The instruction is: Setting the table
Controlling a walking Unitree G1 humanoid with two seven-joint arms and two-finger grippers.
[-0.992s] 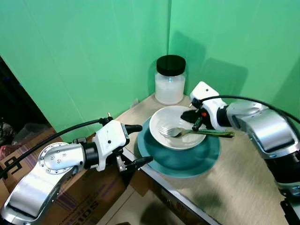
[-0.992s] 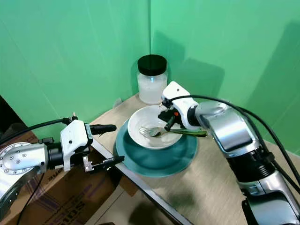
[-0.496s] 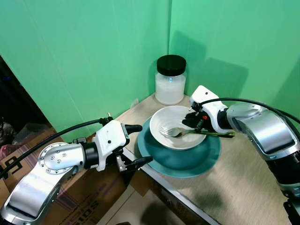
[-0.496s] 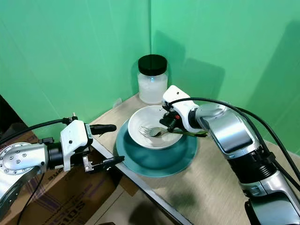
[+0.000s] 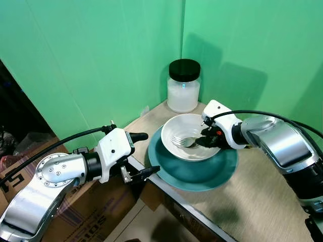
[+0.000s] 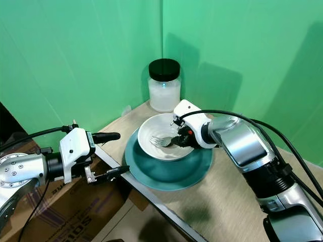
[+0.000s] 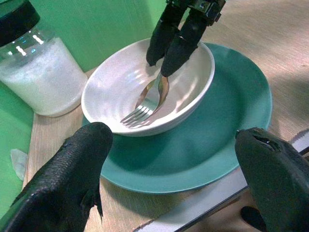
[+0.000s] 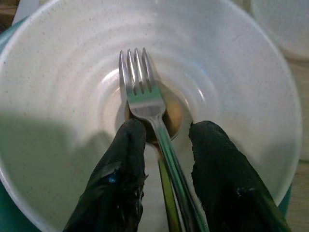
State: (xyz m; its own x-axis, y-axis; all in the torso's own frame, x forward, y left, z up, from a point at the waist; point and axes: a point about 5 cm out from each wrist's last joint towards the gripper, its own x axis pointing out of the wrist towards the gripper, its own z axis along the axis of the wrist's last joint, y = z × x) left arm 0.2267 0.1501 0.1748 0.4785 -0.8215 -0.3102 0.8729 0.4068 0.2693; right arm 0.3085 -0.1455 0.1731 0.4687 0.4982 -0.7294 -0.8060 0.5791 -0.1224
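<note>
White bowl x1 sits on teal plate x1. Your R gripper straddles fork + spoon in bowl, handles between fingers; grip unclear. L gripper spread wide, off the table edge. Jar x1 beyond bowl.

In the right wrist view we lose the fork handle below the frame's edge, and that of the spoon beneath it. The white bowl is cropped, and the jar in the left wrist view.
</note>
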